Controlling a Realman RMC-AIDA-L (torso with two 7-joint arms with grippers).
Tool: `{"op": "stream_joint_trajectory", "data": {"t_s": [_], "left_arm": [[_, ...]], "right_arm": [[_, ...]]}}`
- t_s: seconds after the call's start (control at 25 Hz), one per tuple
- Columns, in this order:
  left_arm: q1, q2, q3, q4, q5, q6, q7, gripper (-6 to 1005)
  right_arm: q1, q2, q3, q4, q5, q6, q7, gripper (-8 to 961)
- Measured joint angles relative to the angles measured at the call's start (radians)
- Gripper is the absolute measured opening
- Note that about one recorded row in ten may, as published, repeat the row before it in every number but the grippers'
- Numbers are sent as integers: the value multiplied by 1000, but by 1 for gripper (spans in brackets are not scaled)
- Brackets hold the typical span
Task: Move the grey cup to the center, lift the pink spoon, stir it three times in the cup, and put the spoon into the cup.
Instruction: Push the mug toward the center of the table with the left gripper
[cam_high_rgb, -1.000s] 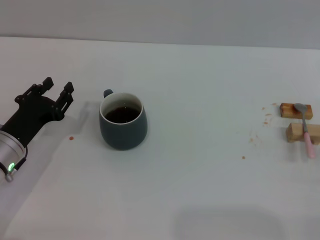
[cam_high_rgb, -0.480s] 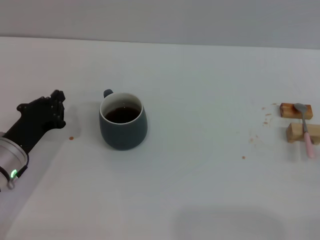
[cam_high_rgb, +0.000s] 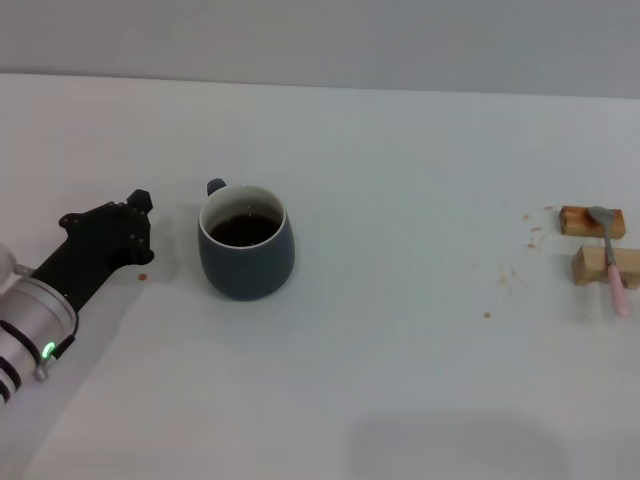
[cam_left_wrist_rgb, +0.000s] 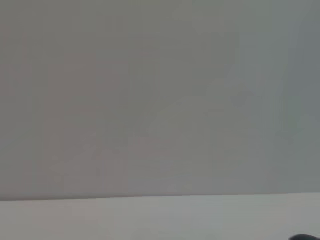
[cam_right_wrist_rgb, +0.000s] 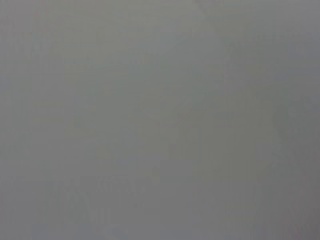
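A: We see the white table (cam_high_rgb: 400, 380) first, smooth and matte, speckled with small brown crumbs, below a plain grey wall.

B: We find the grey cup (cam_high_rgb: 246, 243) left of centre: rounded, glazed, white-rimmed, holding dark liquid.

A: Just beside it sits our left gripper (cam_high_rgb: 140, 225); its fingers are closed.

B: Far right, the pink spoon (cam_high_rgb: 610, 255) lies across two wooden blocks (cam_high_rgb: 593, 221).

cup (cam_high_rgb: 246, 256): glazed ceramic, smooth, soft sheen | spoon (cam_high_rgb: 610, 255): grey metal bowl, matt pink handle | two blocks (cam_high_rgb: 603, 264): bare rough wood | table (cam_high_rgb: 400, 380): matt white, smooth | left gripper (cam_high_rgb: 135, 225): matt black, silver metal wrist
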Motion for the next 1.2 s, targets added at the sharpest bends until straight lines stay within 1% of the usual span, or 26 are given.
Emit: {"op": "stream_joint_trajectory", "data": {"t_s": [0.08, 0.64, 0.72, 1.2], "left_arm": [[-7, 0, 22, -6, 0, -4, 2, -2], [-20, -1, 65, -49, 0, -14, 2, -3], [-28, -2, 83, -59, 0, -23, 2, -3], [-47, -5, 123, -96, 0, -41, 1, -3]], "right_arm": [[1, 0, 0, 0, 0, 1, 2, 816], [3, 0, 0, -2, 0, 6, 11, 817], [3, 0, 0, -2, 0, 11, 11, 817], [1, 0, 0, -2, 0, 17, 11, 817]]}}
